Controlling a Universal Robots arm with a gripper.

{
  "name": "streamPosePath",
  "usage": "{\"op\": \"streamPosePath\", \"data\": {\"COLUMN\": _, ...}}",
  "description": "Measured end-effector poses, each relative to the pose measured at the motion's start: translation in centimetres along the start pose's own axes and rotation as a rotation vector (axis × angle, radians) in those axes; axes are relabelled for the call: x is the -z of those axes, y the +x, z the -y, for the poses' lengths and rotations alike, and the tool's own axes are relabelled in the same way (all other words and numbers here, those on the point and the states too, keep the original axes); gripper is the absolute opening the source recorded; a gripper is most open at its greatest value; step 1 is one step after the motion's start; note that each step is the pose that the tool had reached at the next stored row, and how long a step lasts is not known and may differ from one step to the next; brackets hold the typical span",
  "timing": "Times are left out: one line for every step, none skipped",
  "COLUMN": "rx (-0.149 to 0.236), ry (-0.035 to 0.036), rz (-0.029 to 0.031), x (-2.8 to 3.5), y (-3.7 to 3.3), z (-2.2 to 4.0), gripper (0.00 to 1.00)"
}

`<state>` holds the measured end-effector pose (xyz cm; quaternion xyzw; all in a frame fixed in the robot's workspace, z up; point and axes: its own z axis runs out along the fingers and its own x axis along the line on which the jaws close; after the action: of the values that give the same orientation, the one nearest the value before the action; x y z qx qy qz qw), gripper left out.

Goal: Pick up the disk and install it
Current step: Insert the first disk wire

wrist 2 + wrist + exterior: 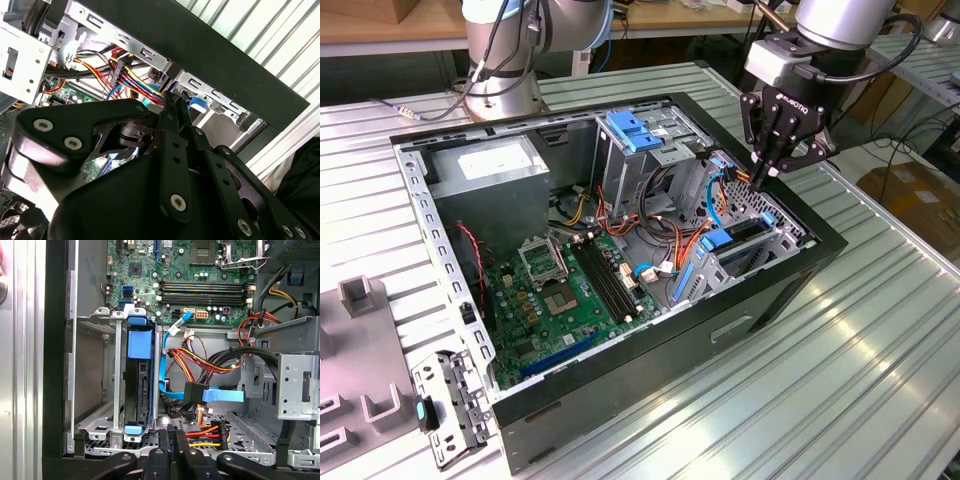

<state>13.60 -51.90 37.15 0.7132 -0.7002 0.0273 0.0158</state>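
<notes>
The disk [142, 390] stands on edge inside the metal drive cage [95, 390] of the open computer case, with its light blue carrier rail [139, 342] around it. In the exterior view the disk [738, 236] sits low in the cage near the case's wall on the exterior view's right. My gripper [761, 180] hangs just above that corner of the case, over the cables beside the cage. Its fingers [169, 440] are nearly shut, most likely with something thin between them. In the second wrist view the gripper [172, 97] points at the bundle of coloured cables.
A green motherboard [560, 290] fills the case floor. A grey power supply [485, 165] sits at the back on the exterior view's left, and a tall bay with a blue latch [633, 130] is mid-rear. Loose blue and orange cables [200, 390] lie beside the cage. Grey fixtures [360, 300] and a bracket [445, 405] lie on the table.
</notes>
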Motion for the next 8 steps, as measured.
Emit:
{"op": "streamPosePath", "data": {"rx": -0.002, "ry": -0.0001, "rz": 0.0001, "x": -0.01, "y": 0.01, "z": 0.00, "gripper": 0.16}}
{"op": "streamPosePath", "data": {"rx": -0.004, "ry": -0.0002, "rz": 0.0001, "x": -0.02, "y": 0.06, "z": 0.00, "gripper": 0.16}}
{"op": "streamPosePath", "data": {"rx": -0.005, "ry": -0.0003, "rz": -0.0001, "x": -0.02, "y": 0.11, "z": 0.00, "gripper": 0.16}}
{"op": "streamPosePath", "data": {"rx": -0.006, "ry": -0.0003, "rz": -0.0002, "x": -0.03, "y": 0.16, "z": 0.00, "gripper": 0.16}}
{"op": "streamPosePath", "data": {"rx": -0.007, "ry": -0.0004, "rz": 0.0000, "x": -0.05, "y": 0.26, "z": -0.01, "gripper": 0.16}}
{"op": "streamPosePath", "data": {"rx": -0.008, "ry": -0.0004, "rz": -0.0001, "x": -0.06, "y": 0.30, "z": -0.01, "gripper": 0.16}}
{"op": "streamPosePath", "data": {"rx": -0.010, "ry": -0.0006, "rz": -0.0002, "x": -0.06, "y": 0.35, "z": -0.03, "gripper": 0.16}}
{"op": "streamPosePath", "data": {"rx": -0.012, "ry": -0.0007, "rz": -0.0003, "x": -0.06, "y": 0.36, "z": -0.07, "gripper": 0.16}}
